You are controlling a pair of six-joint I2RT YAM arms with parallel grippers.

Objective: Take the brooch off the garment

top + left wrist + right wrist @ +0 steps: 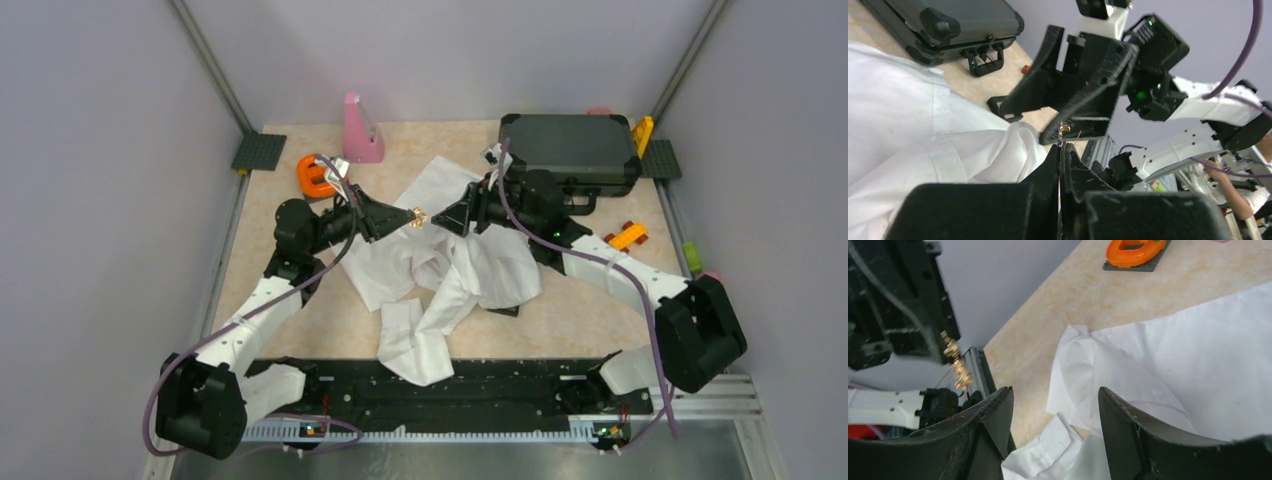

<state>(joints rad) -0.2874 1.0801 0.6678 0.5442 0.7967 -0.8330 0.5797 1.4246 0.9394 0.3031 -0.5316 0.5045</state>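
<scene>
The white garment (455,265) lies crumpled mid-table, one sleeve trailing toward the near edge. My left gripper (412,216) is shut on the tiny gold brooch (419,215) and holds it in the air above the cloth, clear of the fabric. In the left wrist view the brooch (1063,130) sticks out past the closed fingertips (1062,147). In the right wrist view the brooch (957,362) hangs from the left fingertips. My right gripper (445,220) is open and empty, facing the left one a short way off, above the garment (1198,365).
A black case (572,150) sits at the back right. A pink object (360,130) and an orange piece (316,177) are at the back left. An orange-yellow toy car (627,236) lies right of the garment. Black pads (259,151) sit in the back corners.
</scene>
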